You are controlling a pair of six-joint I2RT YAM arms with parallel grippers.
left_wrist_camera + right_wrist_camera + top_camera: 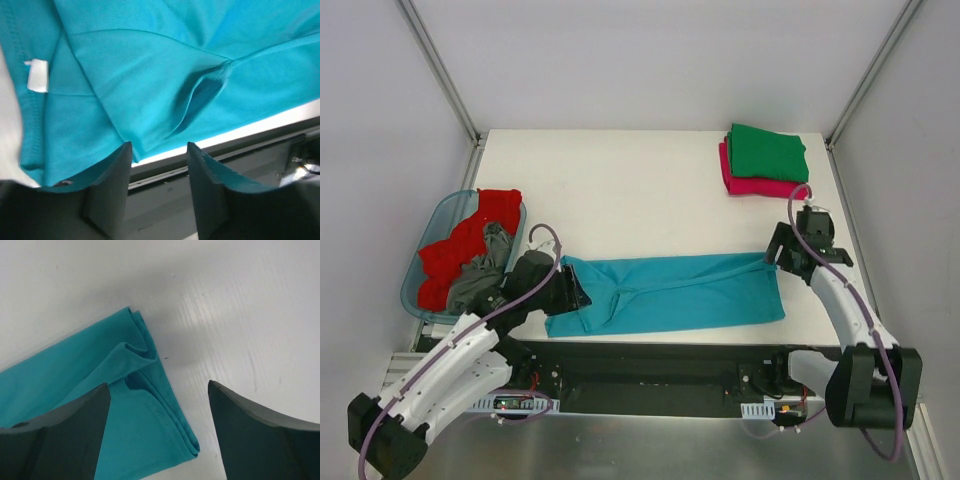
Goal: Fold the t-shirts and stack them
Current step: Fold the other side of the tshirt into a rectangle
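Observation:
A teal t-shirt (670,292), folded into a long band, lies along the table's front edge. My left gripper (577,291) is open and empty over the shirt's left end; in the left wrist view (159,150) its fingers (112,180) frame the shirt's near edge (150,90), beside a white label (37,76). My right gripper (776,256) is open over the shirt's right end; in the right wrist view (159,386) the layered corner (150,410) lies between the spread fingers (240,425). A folded green t-shirt (767,152) sits on a folded pink-red t-shirt (745,186) at the back right.
A translucent blue basket (423,258) at the left edge holds a red t-shirt (460,245) and a grey t-shirt (485,275). White walls and metal posts (440,70) close in the table. The table's front edge and the rail below it (240,145) are just past the left fingers.

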